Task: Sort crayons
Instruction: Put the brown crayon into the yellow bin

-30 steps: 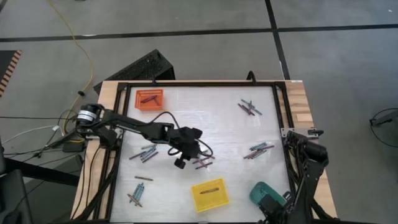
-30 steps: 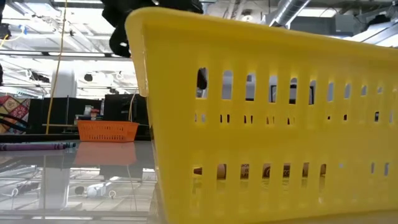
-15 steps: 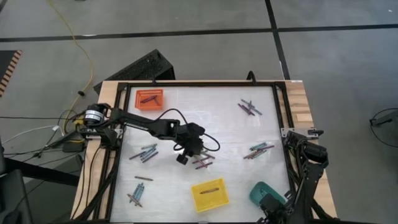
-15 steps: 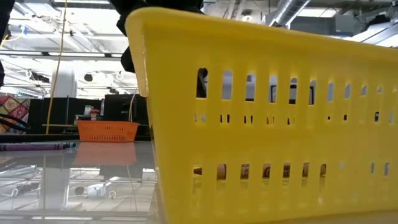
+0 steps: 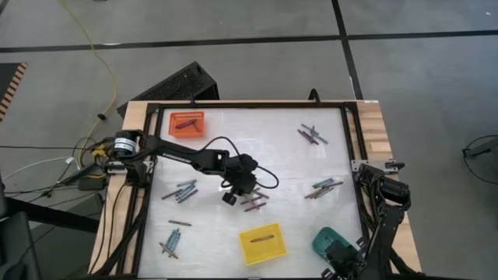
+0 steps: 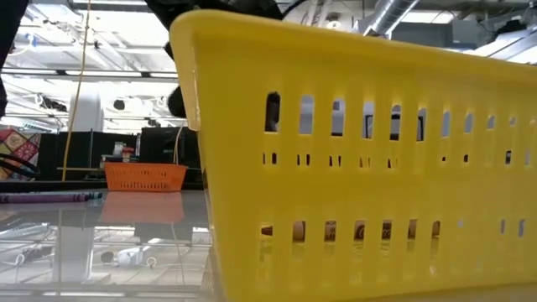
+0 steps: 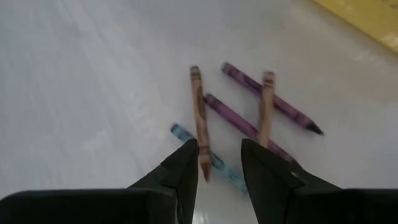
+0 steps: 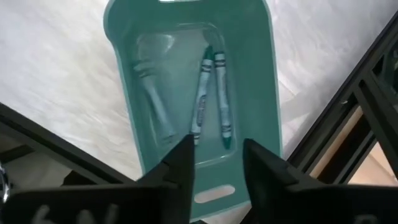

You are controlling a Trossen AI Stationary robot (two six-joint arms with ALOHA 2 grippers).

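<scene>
Since a second ago the left end effector (image 7: 216,163) has drifted rightward over the desk (image 5: 280,155), fingers apart above a crayon cluster (image 5: 254,202). Right end effector (image 8: 214,163), apart, hovers over teal tray (image 8: 261,93). Crayons look light, stiff, roll-prone; pinch mid-shaft.

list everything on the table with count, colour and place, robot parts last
orange tray: one, far left corner, dark crayon inside
yellow tray: one, near edge, middle, one crayon inside
teal tray: one, near right corner, two teal crayons plus a pale one inside
loose crayons: several small clusters, brown, purple, blue, spread over the table
left gripper: open, over the middle cluster
right gripper: open, empty, above the teal tray
</scene>
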